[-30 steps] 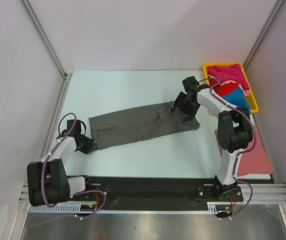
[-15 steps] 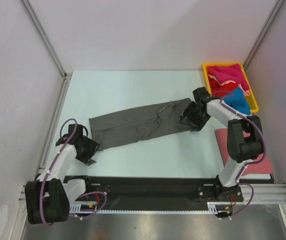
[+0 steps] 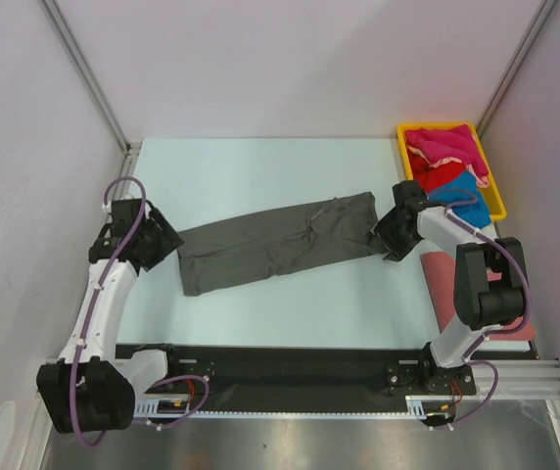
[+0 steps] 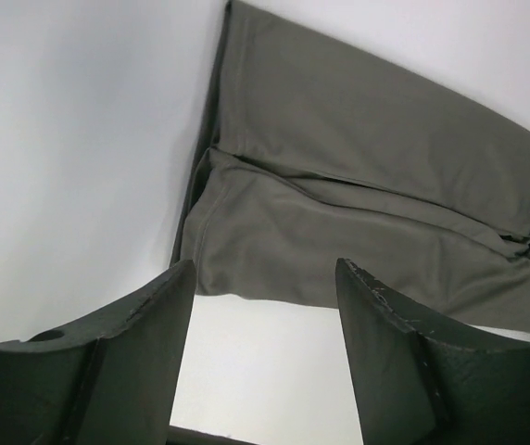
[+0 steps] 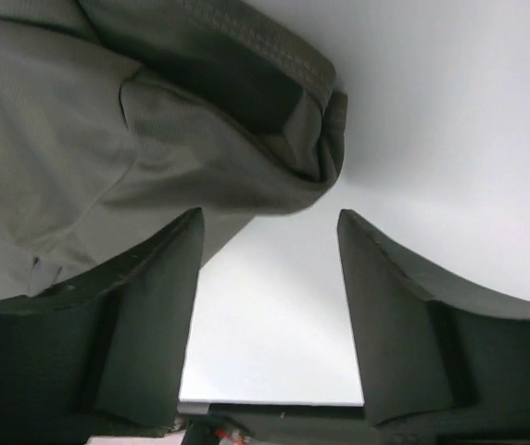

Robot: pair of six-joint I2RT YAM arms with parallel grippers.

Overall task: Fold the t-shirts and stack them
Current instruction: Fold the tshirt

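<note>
Five t-shirts are visible. One dark grey t-shirt (image 3: 275, 243) lies as a long strip across the centre of the table (image 3: 260, 176). One yellow tray (image 3: 437, 125), far right, holds three:
- magenta t-shirt (image 3: 446, 145)
- red t-shirt (image 3: 442, 176)
- blue t-shirt (image 3: 471, 191)

One salmon-pink t-shirt (image 3: 441, 286) lies flat, near right.

The left gripper (image 3: 167, 240) is at the strip's left end and the right gripper (image 3: 390, 233) at its right end. Both pairs of jaws are apart.

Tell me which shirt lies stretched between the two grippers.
The dark grey t-shirt, a long strip. The magenta shirt, red shirt and blue shirt are bunched in the yellow tray; the salmon-pink one lies beside the right arm.
</note>
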